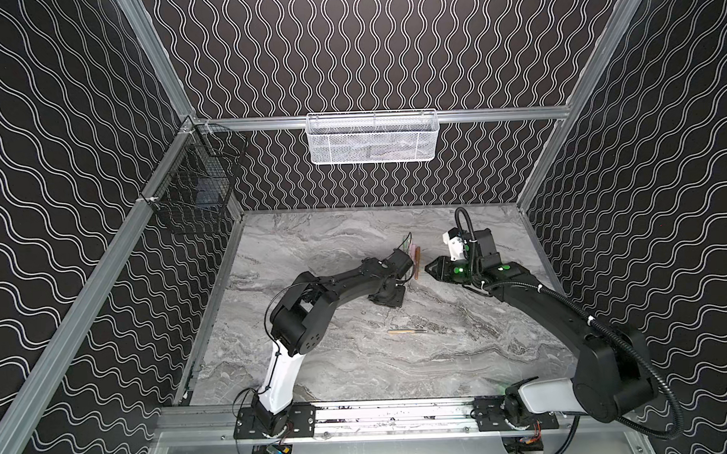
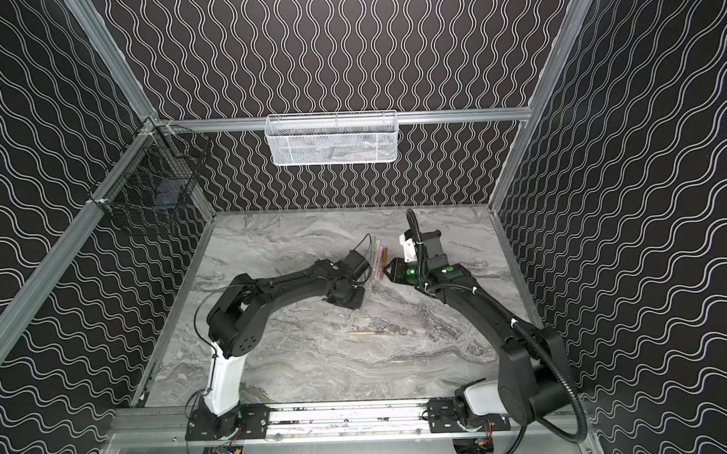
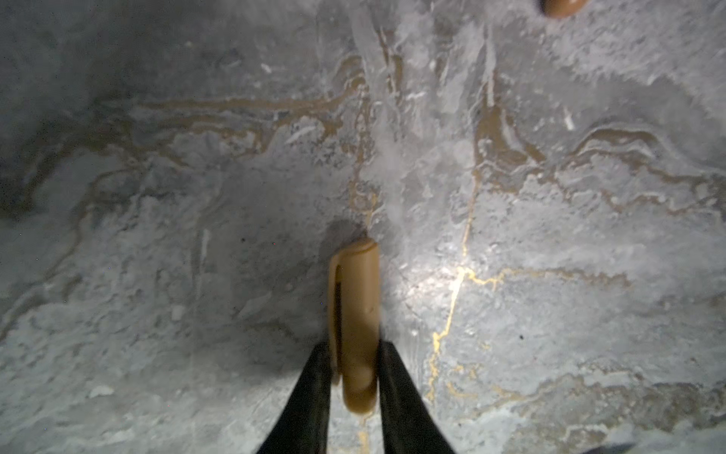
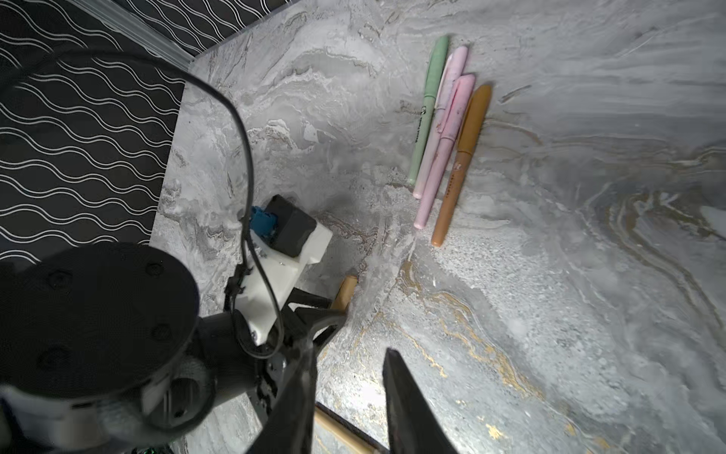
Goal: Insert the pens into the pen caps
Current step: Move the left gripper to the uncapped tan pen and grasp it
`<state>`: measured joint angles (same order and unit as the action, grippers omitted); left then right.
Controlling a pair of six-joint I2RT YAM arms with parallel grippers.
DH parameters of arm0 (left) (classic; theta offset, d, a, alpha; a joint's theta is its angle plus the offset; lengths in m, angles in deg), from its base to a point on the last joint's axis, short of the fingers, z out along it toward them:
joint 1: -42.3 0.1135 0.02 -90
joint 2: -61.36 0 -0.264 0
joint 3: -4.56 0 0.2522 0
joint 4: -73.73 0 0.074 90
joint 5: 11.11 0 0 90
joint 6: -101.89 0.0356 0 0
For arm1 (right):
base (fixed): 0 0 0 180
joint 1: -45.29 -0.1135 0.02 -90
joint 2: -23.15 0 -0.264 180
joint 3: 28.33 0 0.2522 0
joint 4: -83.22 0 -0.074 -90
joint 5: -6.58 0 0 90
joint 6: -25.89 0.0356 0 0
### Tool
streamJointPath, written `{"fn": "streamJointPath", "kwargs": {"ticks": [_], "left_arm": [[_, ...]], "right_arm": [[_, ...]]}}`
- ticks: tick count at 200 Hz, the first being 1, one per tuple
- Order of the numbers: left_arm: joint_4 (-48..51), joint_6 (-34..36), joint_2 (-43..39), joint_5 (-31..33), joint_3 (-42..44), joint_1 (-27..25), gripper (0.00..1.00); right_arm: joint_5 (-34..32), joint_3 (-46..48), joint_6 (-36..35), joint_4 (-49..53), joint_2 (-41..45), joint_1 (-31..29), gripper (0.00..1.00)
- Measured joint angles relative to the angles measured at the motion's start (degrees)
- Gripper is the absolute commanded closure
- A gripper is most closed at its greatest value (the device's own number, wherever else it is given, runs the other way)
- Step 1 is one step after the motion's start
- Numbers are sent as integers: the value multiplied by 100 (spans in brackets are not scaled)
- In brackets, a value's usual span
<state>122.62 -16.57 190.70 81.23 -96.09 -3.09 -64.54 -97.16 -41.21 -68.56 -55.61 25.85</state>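
Note:
My left gripper [image 3: 353,348] is shut on a tan-brown pen cap [image 3: 355,326], held just above the marble table; the same cap [image 4: 345,291] shows in the right wrist view. One uncapped tan pen [image 1: 407,331] with a thin dark tip lies alone on the table toward the front, and its barrel [image 4: 338,430] shows low in the right wrist view. Several capped pens [image 4: 444,129], green, pink, pink and tan, lie side by side further back. My right gripper [image 4: 349,350] hovers beside them, open, with only bare table between its fingers.
A white mesh basket [image 1: 372,137] hangs on the back rail and a black wire basket [image 1: 194,184] on the left wall. The marble table [image 1: 316,362] is walled by aluminium rails. The two grippers sit close together near the row of capped pens [image 2: 379,260].

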Motion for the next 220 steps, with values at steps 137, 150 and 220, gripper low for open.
{"fn": "streamJointPath", "kwargs": {"ticks": [137,150,220], "left_arm": [[356,1541,-1707,-361,1128,-988,45],[501,1880,-1578,-282,949,-1259,44],[702,2959,-815,-90,503,-1462,46]], "right_arm": [[-321,214,166,411,1040,50,62],[-361,262,168,457,1158,66,59],[-490,361,153,516,1434,103,55]]}}
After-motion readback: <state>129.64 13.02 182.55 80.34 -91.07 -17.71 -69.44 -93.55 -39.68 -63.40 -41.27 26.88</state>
